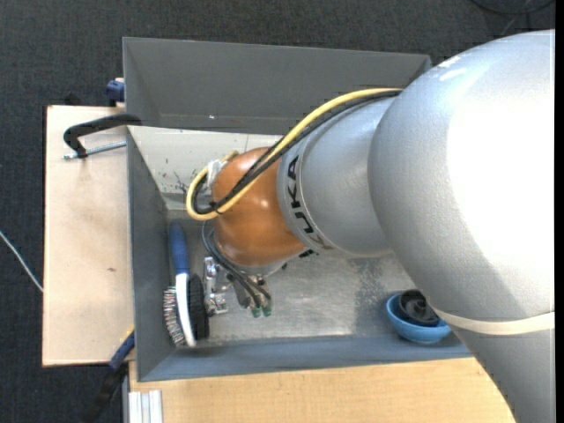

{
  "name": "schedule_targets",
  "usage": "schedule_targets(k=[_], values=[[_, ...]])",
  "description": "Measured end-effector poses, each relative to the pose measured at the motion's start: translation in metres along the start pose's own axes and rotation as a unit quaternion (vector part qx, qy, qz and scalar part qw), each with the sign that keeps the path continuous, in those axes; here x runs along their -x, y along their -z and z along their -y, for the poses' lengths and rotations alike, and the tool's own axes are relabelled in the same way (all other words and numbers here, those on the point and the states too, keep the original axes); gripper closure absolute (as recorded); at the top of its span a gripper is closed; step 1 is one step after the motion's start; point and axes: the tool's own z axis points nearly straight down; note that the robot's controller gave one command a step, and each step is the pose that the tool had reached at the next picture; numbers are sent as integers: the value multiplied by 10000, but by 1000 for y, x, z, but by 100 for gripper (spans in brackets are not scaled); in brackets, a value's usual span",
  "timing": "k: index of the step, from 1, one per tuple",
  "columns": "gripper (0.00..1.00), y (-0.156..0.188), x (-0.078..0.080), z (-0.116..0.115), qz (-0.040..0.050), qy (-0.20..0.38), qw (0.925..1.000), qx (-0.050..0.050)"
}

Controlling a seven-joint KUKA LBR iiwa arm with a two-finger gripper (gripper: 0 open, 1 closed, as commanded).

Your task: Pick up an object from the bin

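The bin [264, 77] is a box of smooth grey sheet metal with straight, sloping walls and a flat floor, scuffed pale and flecked with dark marks near the far left corner. The arm [441, 174], a thick rounded tube of glossy silver-grey, reaches in from the right and covers much of the floor. Its wrist carries a smooth, shiny orange cover [251, 210] shaped like a dome, and a yellow cable [264, 161] loops over it. Below the cover the gripper [236, 300] hangs low over the near left part of the floor, a cluster of small bright metal and dark parts; whether it is open or closed cannot be told, and nothing is seen held in it. Just beside it on the left lies a brush [183, 289], stretched along the foot of the left wall. Its slim blue plastic handle points to the far side, and its dark head, with a dense row of pale bristles, sits in the near left corner, so there is little room between it and the walls. Whether the gripper touches the brush cannot be told. Well apart, in the near right corner, sits a blue round bowl [407, 322] with a black round object in it, partly hidden under the arm. The floor between the gripper and the bowl is bare.
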Motion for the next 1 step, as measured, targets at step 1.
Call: schedule_targets(k=[1], values=[[100,24,-12,132,3,684,9977,1]])
